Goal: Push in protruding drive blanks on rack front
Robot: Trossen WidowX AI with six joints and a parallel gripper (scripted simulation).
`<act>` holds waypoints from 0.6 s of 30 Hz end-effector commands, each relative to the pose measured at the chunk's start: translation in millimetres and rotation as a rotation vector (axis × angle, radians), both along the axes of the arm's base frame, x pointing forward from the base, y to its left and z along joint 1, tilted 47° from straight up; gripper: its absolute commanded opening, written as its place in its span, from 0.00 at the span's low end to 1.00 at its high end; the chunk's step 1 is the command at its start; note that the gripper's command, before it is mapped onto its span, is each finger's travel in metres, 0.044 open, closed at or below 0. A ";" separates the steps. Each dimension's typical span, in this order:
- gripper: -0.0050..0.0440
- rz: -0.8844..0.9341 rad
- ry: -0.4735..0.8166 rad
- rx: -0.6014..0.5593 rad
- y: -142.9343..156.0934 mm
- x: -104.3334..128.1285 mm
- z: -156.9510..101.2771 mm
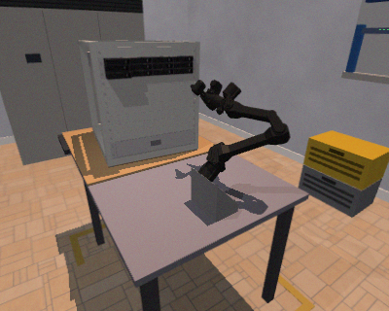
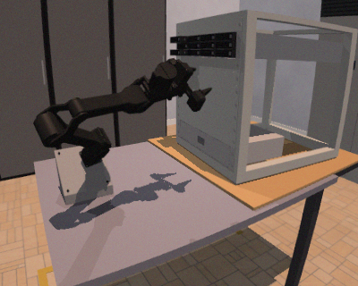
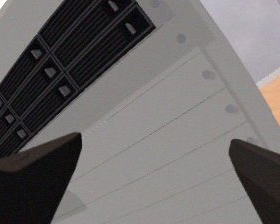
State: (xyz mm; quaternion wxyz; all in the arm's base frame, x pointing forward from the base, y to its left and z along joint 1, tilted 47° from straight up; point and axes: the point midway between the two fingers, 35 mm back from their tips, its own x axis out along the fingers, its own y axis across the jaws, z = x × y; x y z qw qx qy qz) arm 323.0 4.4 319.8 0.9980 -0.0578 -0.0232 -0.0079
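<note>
The jaws stand fully wide and hold nothing; in the wrist view both dark fingers frame bare grey panel with nothing between them. The gripper [image 2: 195, 89] hangs in front of the rack [image 2: 221, 130], below the band of drive blanks [image 2: 203, 45] and near the front's right-hand side as seen from the top view.

The rack sits on an orange board [image 2: 275, 188] at the far end of the table [image 2: 167, 223]. The blanks occupy a dark strip high on the front face, in 3 rows. In the exterior view the strip stands proud of the front face; which individual blanks protrude cannot be told from these views.

The step in hand appears to be the approach to the blank strip. To perform it well:

- Raise the gripper to the height of the chosen blank before advancing; the wrist view shows the strip above and to the left of the fingers.
- Contact the blank with 1 finger tip or with closed jaws, so that only 1 blank is loaded at a time.
- Push straight along the blank's travel, square to the front face.
- Advance slowly. The contact point is high on an unfastened rack, so a hard push is likely to tilt it or slide it back on the board.
- Stop when resistance rises, then withdraw straight back.
</note>
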 end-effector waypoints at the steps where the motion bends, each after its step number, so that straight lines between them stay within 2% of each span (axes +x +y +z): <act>1: 1.00 -0.005 -0.011 -0.039 3.0 3.1 4.6; 6: 1.00 -0.017 -0.013 -0.111 6.8 7.9 5.2; 18: 1.00 -0.063 -0.016 -0.384 23.9 24.5 5.9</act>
